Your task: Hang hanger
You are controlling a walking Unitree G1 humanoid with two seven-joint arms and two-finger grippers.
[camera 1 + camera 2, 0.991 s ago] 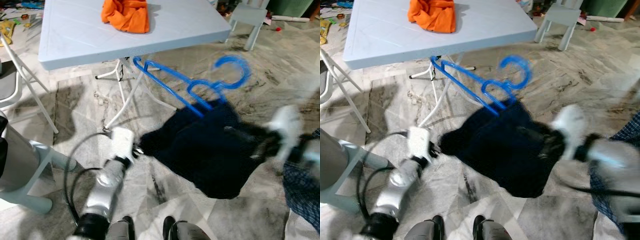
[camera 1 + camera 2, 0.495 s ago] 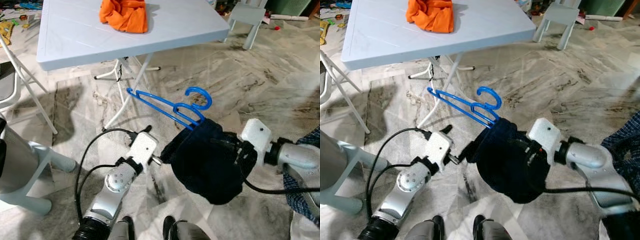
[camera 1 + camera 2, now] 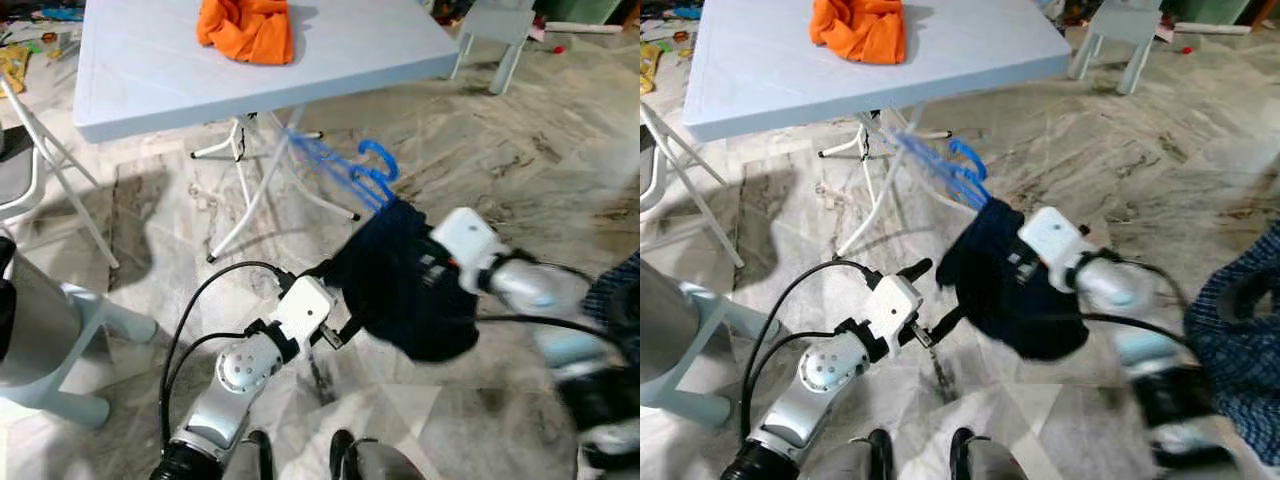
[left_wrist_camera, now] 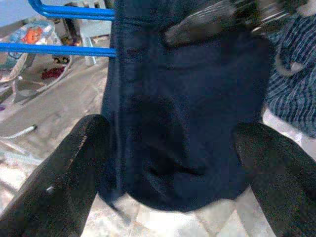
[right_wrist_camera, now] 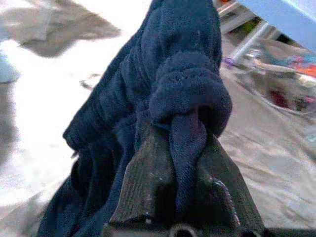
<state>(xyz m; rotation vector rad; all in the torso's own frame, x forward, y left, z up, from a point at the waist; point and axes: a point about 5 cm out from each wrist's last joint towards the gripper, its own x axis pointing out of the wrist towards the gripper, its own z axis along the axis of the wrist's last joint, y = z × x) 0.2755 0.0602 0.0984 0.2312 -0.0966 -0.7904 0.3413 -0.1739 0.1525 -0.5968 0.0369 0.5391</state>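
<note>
A blue plastic hanger [image 3: 345,166] sticks out of the top of a dark navy garment [image 3: 405,290], blurred, just below the table's front edge. My right gripper [image 5: 182,140] is shut on a bunched fold of the navy garment and holds it above the floor. Its white wrist [image 3: 465,240] is to the garment's right. My left gripper [image 3: 338,300] is open at the garment's lower left edge. In the left wrist view its fingers [image 4: 74,182] spread wide with the cloth [image 4: 187,113] hanging just ahead and the hanger's blue bars [image 4: 64,49] above.
A pale blue folding table [image 3: 200,70] with an orange cloth [image 3: 245,28] stands ahead, its white legs [image 3: 250,190] near the hanger. A folding chair [image 3: 40,150] is at left, a small stool [image 3: 495,30] far right, blue checked fabric [image 3: 1230,330] at the right edge.
The right arm has swung down and left with the garment and hanger, bringing the hanger close under the table edge. The left gripper stays open at the garment's lower edge.
</note>
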